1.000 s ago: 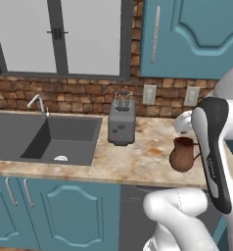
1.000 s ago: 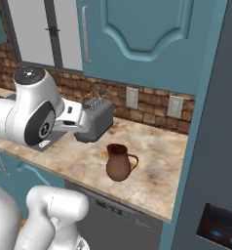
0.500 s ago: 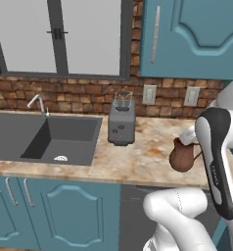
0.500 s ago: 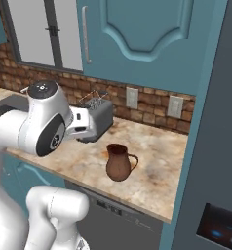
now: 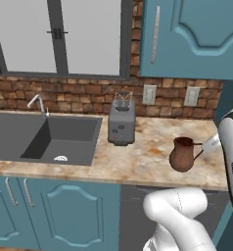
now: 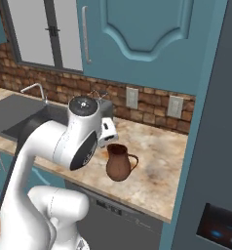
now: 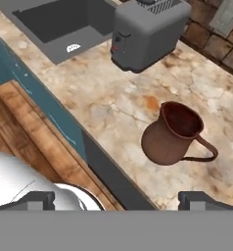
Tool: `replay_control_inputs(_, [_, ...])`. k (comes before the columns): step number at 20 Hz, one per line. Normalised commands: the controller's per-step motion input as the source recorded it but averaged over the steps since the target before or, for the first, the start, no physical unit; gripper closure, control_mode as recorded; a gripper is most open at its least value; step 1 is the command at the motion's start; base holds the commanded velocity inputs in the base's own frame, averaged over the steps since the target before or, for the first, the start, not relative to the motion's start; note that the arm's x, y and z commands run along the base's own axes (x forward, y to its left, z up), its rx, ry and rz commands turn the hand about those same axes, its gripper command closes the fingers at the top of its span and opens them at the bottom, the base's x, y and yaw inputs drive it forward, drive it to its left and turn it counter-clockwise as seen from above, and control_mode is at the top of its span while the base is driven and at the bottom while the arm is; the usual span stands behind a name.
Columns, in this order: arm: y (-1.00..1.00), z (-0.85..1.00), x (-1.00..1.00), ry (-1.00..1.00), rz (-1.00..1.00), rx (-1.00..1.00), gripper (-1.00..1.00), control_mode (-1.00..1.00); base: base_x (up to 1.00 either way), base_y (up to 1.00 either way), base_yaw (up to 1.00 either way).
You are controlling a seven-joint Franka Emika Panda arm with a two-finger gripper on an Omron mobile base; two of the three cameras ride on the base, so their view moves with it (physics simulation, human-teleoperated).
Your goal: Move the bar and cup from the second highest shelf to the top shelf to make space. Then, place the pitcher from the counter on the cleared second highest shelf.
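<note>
The claw (image 7: 116,198) stands fully open and empty, its two fingertips (image 7: 36,200) spread wide and clear of the desk (image 7: 108,105). Ahead of it and a little toward one tip, the pitcher (image 7: 172,133) stands upright on the desk, its loop handle pointing away from the toaster (image 7: 148,30) that sits farther out. To take the pitcher well, the claw should probably centre over the neck or rim, drop with jaws straddling it, and avoid nudging the handle.

Counter (image 5: 148,162): pitcher (image 5: 182,154) upright, toaster (image 5: 122,122) near, sink (image 5: 45,139) inset.
</note>
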Motion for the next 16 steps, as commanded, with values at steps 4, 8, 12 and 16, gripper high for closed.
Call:
replay_control_inputs(4, [-0.35,-0.19,0.12,0.0,0.19,0.0,-1.0,-1.0,0.0,0.0,0.0])
replay_control_inputs(8, [-0.18,-0.29,0.17,0.0,0.18,-0.01,-1.0,-1.0,0.0,0.0,0.0])
replay_control_inputs(12, [-0.01,-0.35,0.27,-0.01,0.14,-0.03,-1.0,-1.0,0.0,0.0,0.0])
replay_control_inputs(16, [0.0,-0.39,0.31,0.0,0.12,-0.06,-1.0,-1.0,0.0,0.0,0.0])
